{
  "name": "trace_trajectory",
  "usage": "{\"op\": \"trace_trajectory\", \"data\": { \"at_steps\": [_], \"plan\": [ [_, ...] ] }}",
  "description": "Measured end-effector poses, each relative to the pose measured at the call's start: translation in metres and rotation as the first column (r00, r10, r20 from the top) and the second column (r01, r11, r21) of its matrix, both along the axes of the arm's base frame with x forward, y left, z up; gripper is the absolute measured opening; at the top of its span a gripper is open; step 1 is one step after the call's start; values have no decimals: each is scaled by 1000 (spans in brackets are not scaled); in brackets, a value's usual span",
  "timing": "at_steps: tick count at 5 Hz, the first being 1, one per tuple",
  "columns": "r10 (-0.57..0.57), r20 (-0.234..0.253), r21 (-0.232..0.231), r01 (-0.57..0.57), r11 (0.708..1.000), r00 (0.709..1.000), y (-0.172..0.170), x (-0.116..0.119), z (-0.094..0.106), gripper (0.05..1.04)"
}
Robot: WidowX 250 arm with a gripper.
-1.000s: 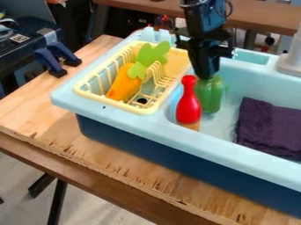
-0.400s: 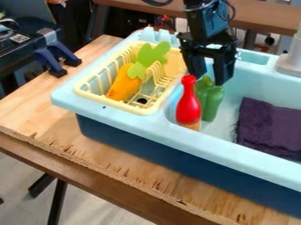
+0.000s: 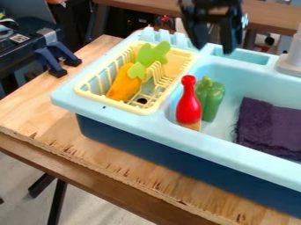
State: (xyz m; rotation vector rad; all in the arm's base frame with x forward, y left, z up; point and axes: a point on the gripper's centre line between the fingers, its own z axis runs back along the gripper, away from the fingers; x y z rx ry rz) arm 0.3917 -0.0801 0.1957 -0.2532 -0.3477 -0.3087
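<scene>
Taking the green pepper as the centre of a clock, with 12 at the far side of the view, the near edge of the wooden bench point(image 3: 106, 169) runs below at 6 to 8 o'clock, and on it sits a light-blue plastic toy sink with a dark-blue front point(image 3: 170, 151). Just inside its near rim, between 8 and 9 o'clock, is a smooth red bottle-shaped toy with a tan base point(image 3: 189, 105). A folded dark-purple cloth point(image 3: 269, 125) lies in the basin at 4 o'clock

The green ribbed toy pepper point(image 3: 210, 100) is in the basin just behind the red toy; whether the two touch, I cannot tell. It looks like moulded plastic, so I would expect it to be light, stiff and hard to damage, though its shiny, rounded lobes could slip or roll under an off-centre pinch. The best hold is across the middle of the body, in the grooves, minding the red toy crowding its near side

Between 9 and 10 o'clock, a yellow plastic dish rack point(image 3: 88, 91) holds an orange toy carrot with green leaves point(image 3: 124, 83). Farther off at 12 o'clock, well above the pepper, hangs the black gripper point(image 3: 215, 48), its two fingers spread wide, with nothing between them and touching neither pepper nor sink
</scene>
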Motion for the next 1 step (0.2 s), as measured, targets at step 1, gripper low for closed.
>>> {"op": "trace_trajectory", "data": {
  "at_steps": [1],
  "plan": [
    [6,23,18,-6,1000,1000,4,-1,24,1006]
  ]
}}
